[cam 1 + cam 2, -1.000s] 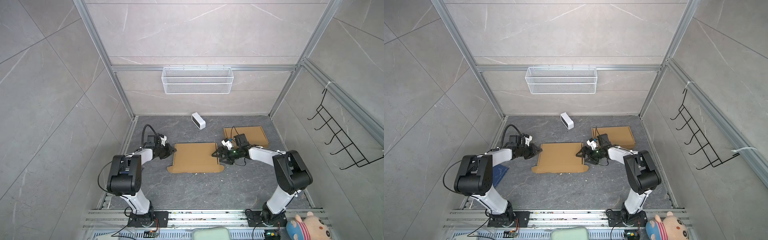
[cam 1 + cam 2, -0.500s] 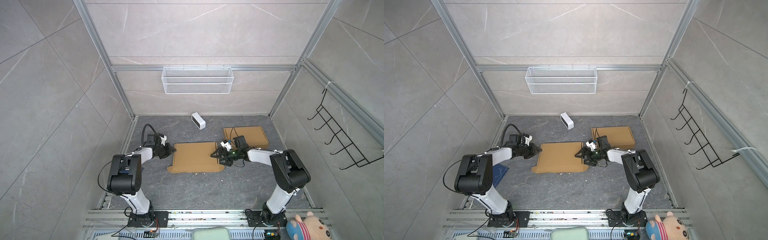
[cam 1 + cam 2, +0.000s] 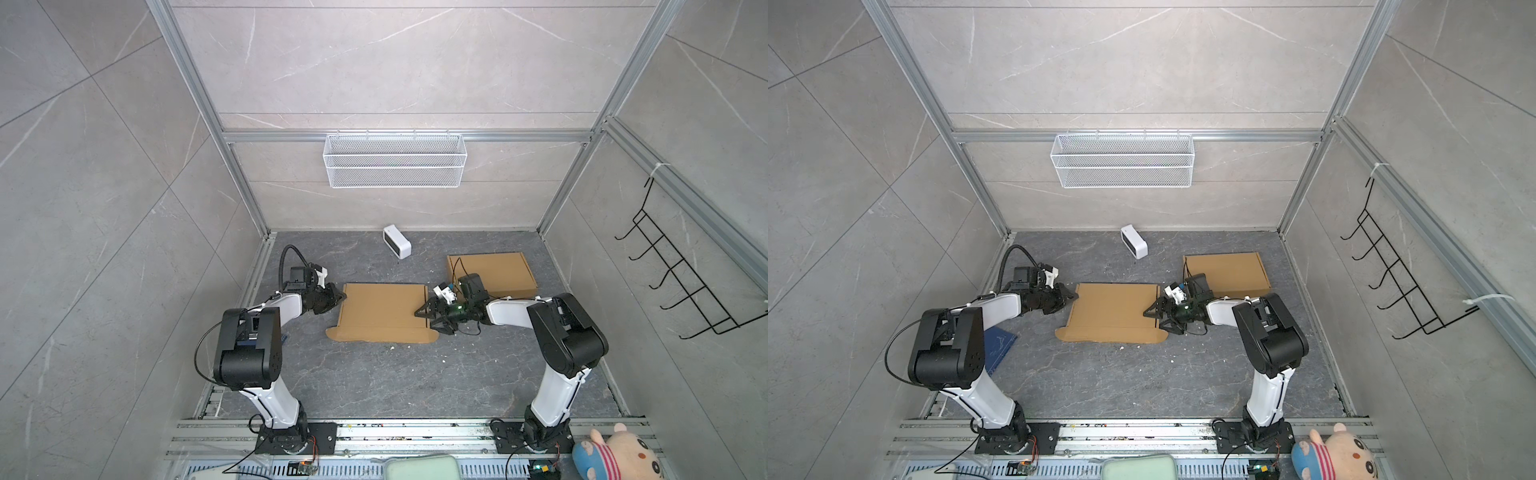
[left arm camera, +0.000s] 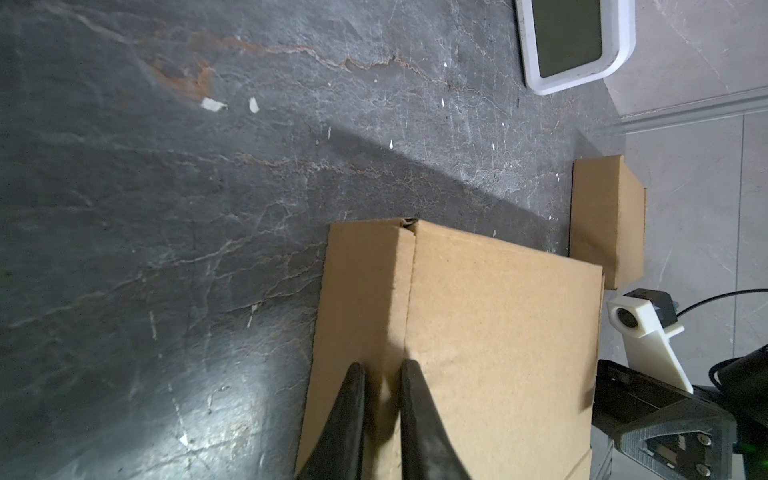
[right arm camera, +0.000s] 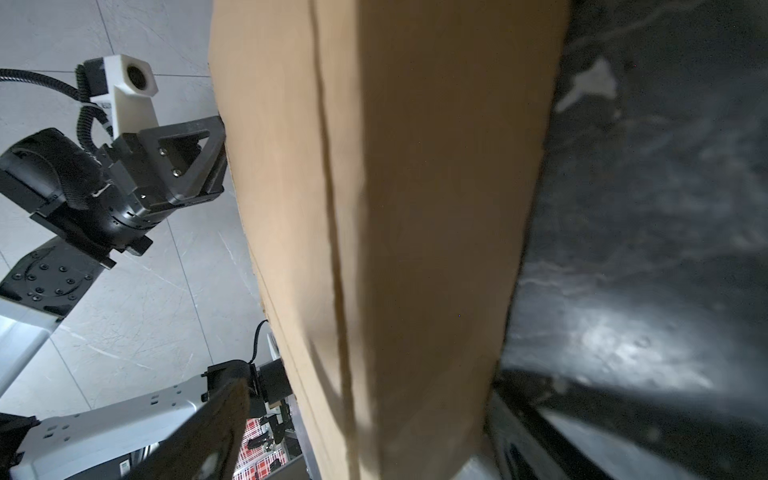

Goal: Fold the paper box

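Note:
The paper box (image 3: 382, 311) (image 3: 1113, 311) is a flat brown cardboard piece lying mid-floor, with a rounded tab along its front edge. My left gripper (image 3: 341, 297) (image 3: 1074, 296) is at its left edge. In the left wrist view its fingers (image 4: 353, 415) sit close together on the box's (image 4: 498, 332) folded side strip, shut on it. My right gripper (image 3: 424, 322) (image 3: 1152, 321) is at the box's right edge, open wide. In the right wrist view the box's (image 5: 415, 208) end lies between the spread jaws of my right gripper (image 5: 374, 415).
A second, closed brown box (image 3: 490, 274) lies at the back right, just behind my right wrist. A white device (image 3: 397, 241) lies near the back wall under a wire basket (image 3: 395, 160). A blue sheet (image 3: 1000, 345) lies under my left arm. A black hook rack (image 3: 685, 282) hangs on the right wall.
My right arm's elbow has drawn in to the left while its gripper stays at the box's right edge. The left arm and the box have moved slightly to the left.

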Motion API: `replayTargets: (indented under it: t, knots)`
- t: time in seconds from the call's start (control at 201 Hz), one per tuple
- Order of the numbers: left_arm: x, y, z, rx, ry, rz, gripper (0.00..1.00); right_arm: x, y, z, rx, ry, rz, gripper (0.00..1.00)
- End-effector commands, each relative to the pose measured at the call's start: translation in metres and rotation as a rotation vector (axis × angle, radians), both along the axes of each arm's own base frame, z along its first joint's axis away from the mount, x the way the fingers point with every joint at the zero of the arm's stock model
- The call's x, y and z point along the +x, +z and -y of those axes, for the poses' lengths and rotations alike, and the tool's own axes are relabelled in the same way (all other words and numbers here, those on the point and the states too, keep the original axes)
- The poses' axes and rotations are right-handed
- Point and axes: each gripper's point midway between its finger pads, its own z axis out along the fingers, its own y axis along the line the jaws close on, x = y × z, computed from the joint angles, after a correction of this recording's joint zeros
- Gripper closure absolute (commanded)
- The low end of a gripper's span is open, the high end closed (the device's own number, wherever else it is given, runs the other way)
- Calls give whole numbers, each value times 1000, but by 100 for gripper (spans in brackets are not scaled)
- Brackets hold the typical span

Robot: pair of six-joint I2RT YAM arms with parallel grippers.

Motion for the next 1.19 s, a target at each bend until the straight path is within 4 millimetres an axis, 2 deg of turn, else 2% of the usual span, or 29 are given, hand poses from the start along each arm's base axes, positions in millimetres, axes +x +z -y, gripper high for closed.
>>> replayTargets:
  t: [0.0, 0.144, 0.244, 0.811, 1.19]
  knots:
    - [-51, -64, -26, 159, 64, -280, 87, 1, 4, 17, -99, -8, 28, 4]
    - [-51, -65, -26, 145, 65, -287, 89, -8, -7, 22, -134, -20, -17, 1]
    - [-52, -65, -26, 143, 66, -290, 91, -6, -12, 24, -145, -40, -13, 1]
    - [-58, -65, -25, 129, 66, -296, 100, -5, -20, 5, -44, -45, -77, 1]
    - [-61, -65, -26, 107, 79, -299, 100, -10, -22, -11, 1, 6, -97, 1]
